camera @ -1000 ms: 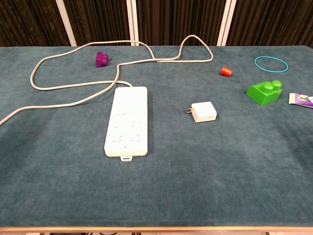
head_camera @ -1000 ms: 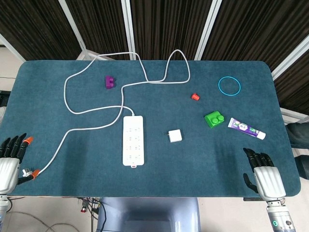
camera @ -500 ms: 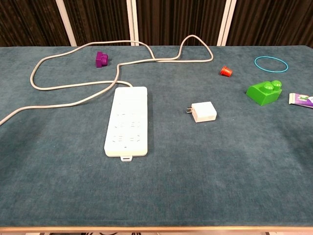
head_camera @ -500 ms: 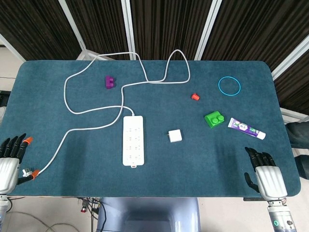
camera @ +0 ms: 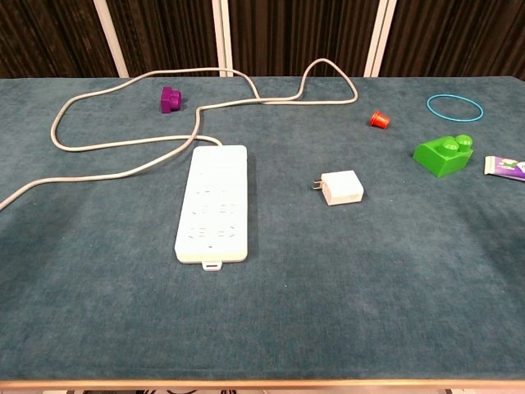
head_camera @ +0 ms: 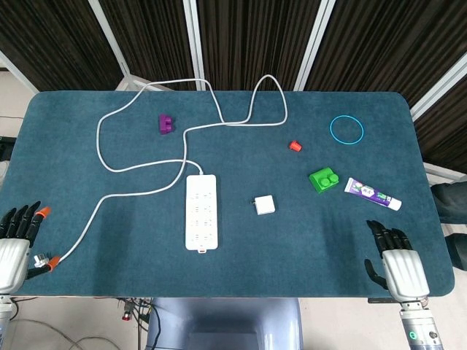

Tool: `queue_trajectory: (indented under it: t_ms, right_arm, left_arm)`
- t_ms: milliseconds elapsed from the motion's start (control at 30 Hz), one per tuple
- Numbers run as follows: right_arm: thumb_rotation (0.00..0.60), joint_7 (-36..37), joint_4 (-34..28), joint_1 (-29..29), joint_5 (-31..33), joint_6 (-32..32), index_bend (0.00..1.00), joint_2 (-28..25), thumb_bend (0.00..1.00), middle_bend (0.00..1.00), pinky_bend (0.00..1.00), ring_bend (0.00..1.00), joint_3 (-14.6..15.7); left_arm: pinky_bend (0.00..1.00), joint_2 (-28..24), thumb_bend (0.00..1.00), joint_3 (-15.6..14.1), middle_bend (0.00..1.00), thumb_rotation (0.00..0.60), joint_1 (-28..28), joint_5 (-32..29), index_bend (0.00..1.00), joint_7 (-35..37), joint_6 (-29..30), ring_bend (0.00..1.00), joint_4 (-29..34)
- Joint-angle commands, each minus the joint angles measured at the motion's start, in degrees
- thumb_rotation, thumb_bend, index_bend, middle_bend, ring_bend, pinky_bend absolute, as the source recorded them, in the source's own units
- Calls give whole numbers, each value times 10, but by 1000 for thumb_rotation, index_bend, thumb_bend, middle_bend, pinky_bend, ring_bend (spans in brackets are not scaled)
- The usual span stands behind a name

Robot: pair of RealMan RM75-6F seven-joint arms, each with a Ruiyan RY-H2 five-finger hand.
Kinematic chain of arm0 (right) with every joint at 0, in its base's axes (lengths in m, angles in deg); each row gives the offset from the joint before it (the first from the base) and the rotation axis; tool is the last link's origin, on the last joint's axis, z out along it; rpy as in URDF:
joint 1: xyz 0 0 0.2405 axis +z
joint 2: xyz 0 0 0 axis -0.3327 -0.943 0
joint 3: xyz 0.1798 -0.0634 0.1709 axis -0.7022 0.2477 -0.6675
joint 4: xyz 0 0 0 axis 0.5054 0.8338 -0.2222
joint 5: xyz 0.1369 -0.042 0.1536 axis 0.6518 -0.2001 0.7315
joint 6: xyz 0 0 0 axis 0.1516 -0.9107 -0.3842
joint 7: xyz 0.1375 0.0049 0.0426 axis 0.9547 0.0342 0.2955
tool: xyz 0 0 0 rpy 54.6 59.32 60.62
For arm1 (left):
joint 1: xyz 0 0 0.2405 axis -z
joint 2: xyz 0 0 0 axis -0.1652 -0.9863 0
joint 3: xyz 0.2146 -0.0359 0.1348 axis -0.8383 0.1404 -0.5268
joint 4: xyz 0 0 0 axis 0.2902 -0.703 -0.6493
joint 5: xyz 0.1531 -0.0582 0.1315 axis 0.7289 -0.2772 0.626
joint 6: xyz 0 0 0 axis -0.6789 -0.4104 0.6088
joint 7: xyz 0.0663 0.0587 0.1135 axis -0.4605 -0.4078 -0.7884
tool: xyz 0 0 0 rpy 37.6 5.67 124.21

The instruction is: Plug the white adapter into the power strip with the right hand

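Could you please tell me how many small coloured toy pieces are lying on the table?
3: a purple block at the far left by the cable, a small red cone right of centre, and a green brick beside the toothpaste tube. None seems hidden.

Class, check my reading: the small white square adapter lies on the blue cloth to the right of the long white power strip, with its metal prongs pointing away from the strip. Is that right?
Not quite. The small white square adapter does lie right of the long white power strip, but the chest view shows its metal prongs pointing toward the strip, not away.
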Motion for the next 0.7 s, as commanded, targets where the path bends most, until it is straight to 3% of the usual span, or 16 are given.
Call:
queue_trajectory:
  t_ms: [33, 167, 267, 500, 700]
  right_arm:
    - [600, -21, -27, 30, 2, 38, 54, -12, 468, 126, 151, 195, -13]
    - [600, -60, -77, 78, 42, 106, 54, -28, 468, 126, 188, 230, -44]
    - [600, -93, -113, 116, 99, 167, 54, -32, 468, 160, 270, 314, -68]
    - [600, -182, -161, 210, 281, 268, 54, -7, 467, 454, 549, 590, -115]
    - [600, -251, -146, 287, 426, 284, 54, 50, 467, 629, 691, 735, -130]
  left_arm:
    - [0, 0, 99, 0, 0, 600, 0, 0, 120, 2, 0, 0, 0]
    - [0, -2, 99, 3, 0, 600, -2, -3, 120, 7, 6, 0, 1]
    - [0, -5, 99, 4, 0, 600, -4, -3, 120, 10, 8, 0, 1]
    - [0, -6, 99, 5, 0, 600, -2, -8, 120, 12, 4, 0, 1]
    - [0, -7, 99, 7, 0, 600, -1, -12, 120, 12, 1, 0, 1]
